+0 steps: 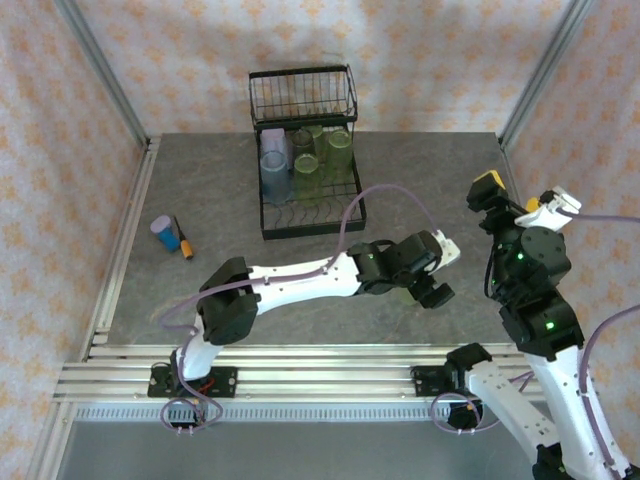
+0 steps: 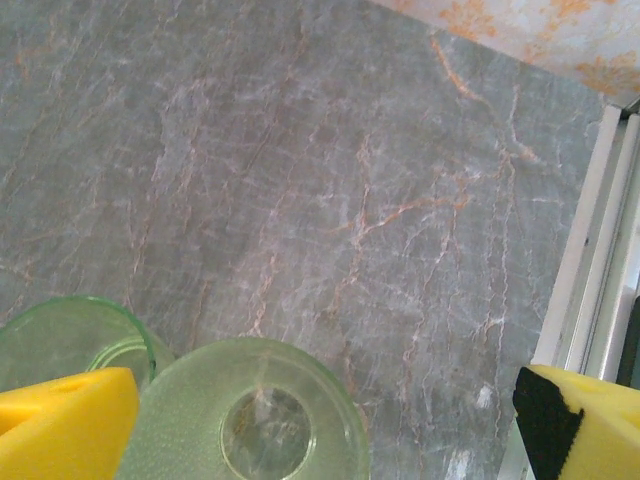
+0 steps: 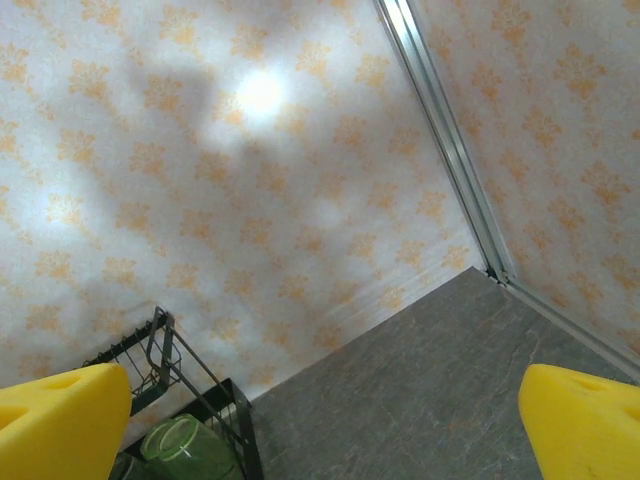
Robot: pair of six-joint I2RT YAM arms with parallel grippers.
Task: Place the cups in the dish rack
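The black wire dish rack point(image 1: 312, 214) stands at the back of the table. It holds a lavender cup point(image 1: 272, 146), a light blue cup point(image 1: 273, 178) and several green cups point(image 1: 337, 152). My left gripper point(image 1: 444, 272) hovers open over the table right of centre. In the left wrist view an upturned green cup point(image 2: 255, 415) sits between its yellow pads point(image 2: 62, 422), close to the left one. A second green cup point(image 2: 70, 340) stands beside it. My right gripper point(image 1: 520, 195) is raised at the right, open and empty, looking at the rack's corner point(image 3: 215, 420) and a green cup point(image 3: 185, 450).
A small blue-purple cylinder point(image 1: 164, 232) and an orange-and-black tool point(image 1: 184, 241) lie at the table's left. Aluminium rails point(image 1: 300, 375) run along the near edge, and a frame rail point(image 2: 590, 260) borders the table's right side. Patterned walls enclose the table.
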